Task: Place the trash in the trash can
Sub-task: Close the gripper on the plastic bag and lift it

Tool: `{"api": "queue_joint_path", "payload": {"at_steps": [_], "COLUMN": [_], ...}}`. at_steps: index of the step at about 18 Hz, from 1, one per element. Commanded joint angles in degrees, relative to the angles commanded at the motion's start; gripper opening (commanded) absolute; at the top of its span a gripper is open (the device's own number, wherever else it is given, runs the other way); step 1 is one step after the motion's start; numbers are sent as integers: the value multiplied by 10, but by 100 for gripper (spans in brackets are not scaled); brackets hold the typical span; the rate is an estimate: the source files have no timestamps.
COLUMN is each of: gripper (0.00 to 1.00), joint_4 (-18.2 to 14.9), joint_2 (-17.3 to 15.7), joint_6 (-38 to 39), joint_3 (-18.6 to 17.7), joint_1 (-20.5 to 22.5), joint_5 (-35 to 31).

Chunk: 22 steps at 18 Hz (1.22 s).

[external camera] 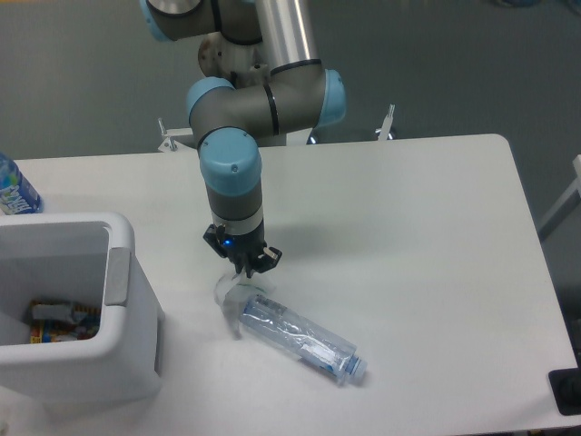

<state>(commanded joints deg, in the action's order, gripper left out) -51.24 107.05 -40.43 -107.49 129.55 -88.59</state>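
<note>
The crushed clear plastic bottle [300, 341] with a pale blue cap lies on the white table, cap end towards the front right. A small white crumpled scrap [229, 298] hangs at the bottle's left end. My gripper [247, 271] points straight down just above the scrap. Its jaws are closed and hold the scrap. The white boxy trash can [109, 354] with a grey side panel stands at the front left, to the left of the gripper.
Colourful wrappers [56, 322] lie inside the trash can. A blue-labelled water bottle [14, 186] stands at the far left edge. The table's front edge runs close below the crushed bottle. A dark object [567, 391] sits at the front right corner.
</note>
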Motion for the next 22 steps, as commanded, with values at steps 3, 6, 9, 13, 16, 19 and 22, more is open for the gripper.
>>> {"api": "queue_joint_path", "payload": {"at_steps": [3, 6, 9, 13, 16, 19, 22], "gripper": [0, 0, 0, 0, 0, 0, 0], "joint_4": [-37, -83, -95, -91, -90, -88, -33], "joint_2": [-4, -28, -44, -93, -105, -105, -99], "joint_6": [-15, -30, -32, -29, -2, 60, 172], "joint_3": [0, 0, 6, 20, 56, 109, 169], "joint_1": [-16, -21, -25, -3, 31, 54, 62], "joint_5": [2, 3, 18, 83, 151, 171, 184]}}
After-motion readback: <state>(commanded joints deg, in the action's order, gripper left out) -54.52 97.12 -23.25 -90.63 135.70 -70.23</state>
